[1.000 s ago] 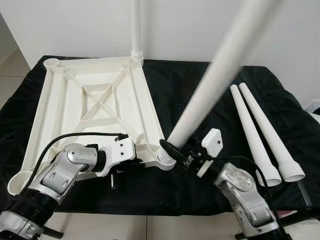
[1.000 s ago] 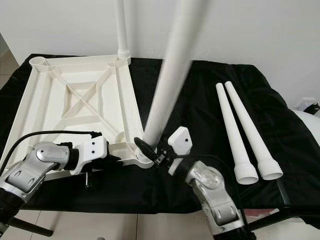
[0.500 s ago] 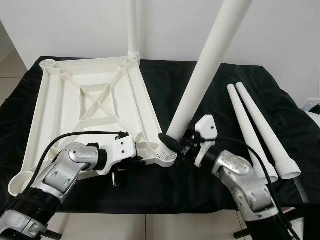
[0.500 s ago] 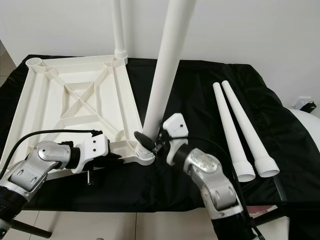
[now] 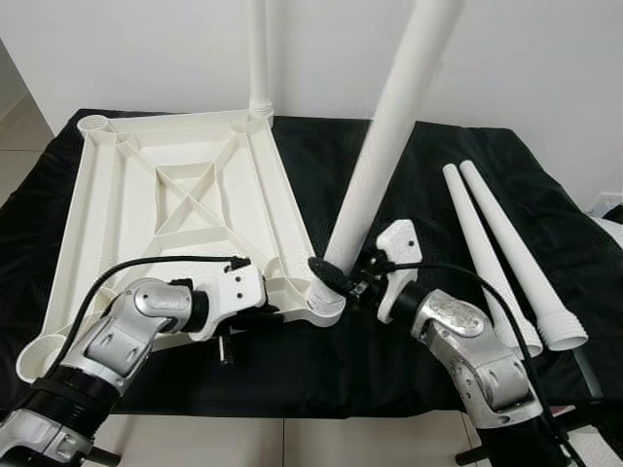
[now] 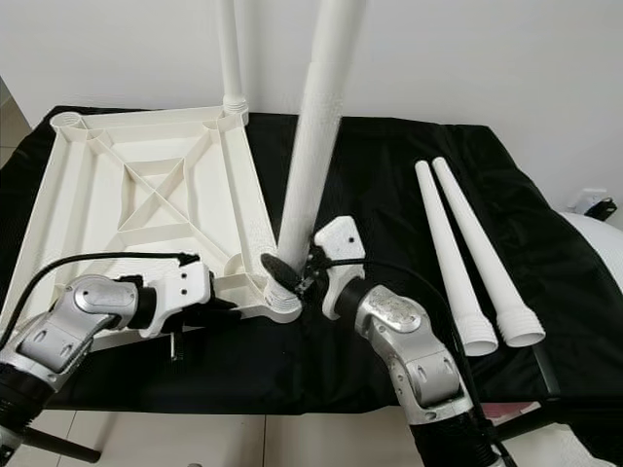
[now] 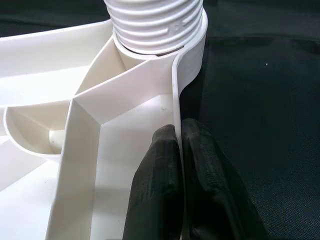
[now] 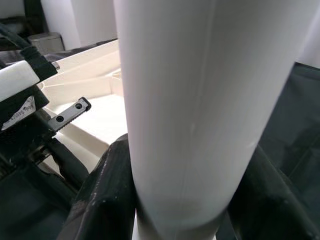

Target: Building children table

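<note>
Tabletop (image 5: 165, 195) upside down on black worktop (image 5: 409, 175) | L gripper (image 7: 180, 150) pinched on its rim | R gripper (image 6: 292, 274) clamped round leg (image 5: 384, 146) in near corner socket | 2 spare legs (image 5: 506, 253) at right

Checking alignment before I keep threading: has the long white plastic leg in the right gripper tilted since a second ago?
Yes. The long white plastic leg swung more upright, its top moving left toward the already standing far-corner leg.

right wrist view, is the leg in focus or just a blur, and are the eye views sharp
Right wrist view: the held table leg is soft, too close to focus, the right hand's fingers dark at its sides. Eye views: evenly lit and sharp, with slight motion smear on the leg. Left wrist view: crisp on the left hand pinching the tabletop's rim.
</note>
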Robot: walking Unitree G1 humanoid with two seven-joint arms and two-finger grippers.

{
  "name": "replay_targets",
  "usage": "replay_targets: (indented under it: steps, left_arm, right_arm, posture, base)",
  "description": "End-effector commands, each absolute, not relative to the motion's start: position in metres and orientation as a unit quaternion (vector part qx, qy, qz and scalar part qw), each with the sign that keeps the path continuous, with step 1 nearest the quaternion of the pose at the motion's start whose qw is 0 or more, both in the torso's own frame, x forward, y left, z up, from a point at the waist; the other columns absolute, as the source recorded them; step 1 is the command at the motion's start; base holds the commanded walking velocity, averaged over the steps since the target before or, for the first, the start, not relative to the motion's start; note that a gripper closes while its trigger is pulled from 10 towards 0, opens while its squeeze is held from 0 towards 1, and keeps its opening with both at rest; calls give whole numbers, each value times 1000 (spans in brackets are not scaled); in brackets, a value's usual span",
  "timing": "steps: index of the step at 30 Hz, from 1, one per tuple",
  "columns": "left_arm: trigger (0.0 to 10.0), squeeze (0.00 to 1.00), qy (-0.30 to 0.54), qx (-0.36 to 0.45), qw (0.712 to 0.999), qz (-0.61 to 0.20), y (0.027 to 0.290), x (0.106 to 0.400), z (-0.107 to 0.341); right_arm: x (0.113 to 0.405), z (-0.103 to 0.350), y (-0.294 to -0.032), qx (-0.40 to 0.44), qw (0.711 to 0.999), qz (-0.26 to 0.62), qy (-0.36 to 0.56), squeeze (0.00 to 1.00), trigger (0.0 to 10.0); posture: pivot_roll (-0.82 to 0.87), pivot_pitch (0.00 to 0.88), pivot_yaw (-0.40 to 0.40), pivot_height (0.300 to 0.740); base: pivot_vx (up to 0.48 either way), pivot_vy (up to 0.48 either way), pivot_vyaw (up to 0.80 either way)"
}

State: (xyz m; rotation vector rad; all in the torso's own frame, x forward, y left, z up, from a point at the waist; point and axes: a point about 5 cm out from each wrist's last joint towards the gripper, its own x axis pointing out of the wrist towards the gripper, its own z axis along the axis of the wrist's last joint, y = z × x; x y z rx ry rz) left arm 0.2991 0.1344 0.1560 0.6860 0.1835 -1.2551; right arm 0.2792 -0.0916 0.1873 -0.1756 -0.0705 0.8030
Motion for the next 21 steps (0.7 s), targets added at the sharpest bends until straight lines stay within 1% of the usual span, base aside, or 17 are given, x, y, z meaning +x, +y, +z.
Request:
replay_targets:
  steps: [1, 4, 9, 11, 13, 14, 15, 20, 21]
  left_arm:
    - [0, 0, 66, 319, 765, -555, 133, 302, 161]
    - [0, 0, 66, 319, 765, -555, 132, 303, 161]
    - [0, 0, 60, 313, 770, -552, 129, 303, 161]
    - [0, 0, 59, 312, 771, -551, 128, 303, 162]
    - [0, 0, 51, 302, 785, -538, 127, 305, 164]
    - [0, 0, 51, 302, 785, -538, 127, 305, 164]
    - [0, 0, 46, 293, 793, -532, 126, 307, 166]
    - [0, 0, 40, 283, 802, -524, 124, 308, 169]
    - [0, 0, 37, 277, 809, -517, 121, 310, 169]
  right_arm:
    - [278, 120, -110, -104, 926, 332, 150, 0, 10000]
    - [280, 119, -109, -101, 929, 321, 157, 0, 10000]
    - [292, 119, -108, -68, 951, 254, 163, 0, 10000]
    - [293, 120, -108, -63, 954, 245, 162, 0, 10000]
    - [294, 121, -109, -66, 963, 213, 149, 0, 10000]
    - [294, 121, -109, -66, 963, 213, 149, 0, 10000]
    - [292, 121, -107, -68, 966, 203, 144, 0, 10000]
    - [289, 121, -105, -72, 969, 193, 136, 0, 10000]
    - [285, 117, -106, -79, 971, 176, 139, 0, 10000]
  posture:
    - [-13, 150, -29, 740]
    - [-13, 150, -29, 740]
    - [-8, 143, -28, 740]
    - [-8, 143, -28, 740]
    - [-5, 139, -27, 740]
    - [-5, 139, -27, 740]
    - [-5, 139, -27, 740]
    - [-7, 138, -27, 740]
    - [-10, 141, -25, 740]
  base:
    - [0, 0, 0]
    - [0, 0, 0]
    - [0, 0, 0]
    - [0, 0, 0]
    - [0, 0, 0]
    - [0, 0, 0]
    - [0, 0, 0]
    - [0, 0, 0]
    - [0, 0, 0]
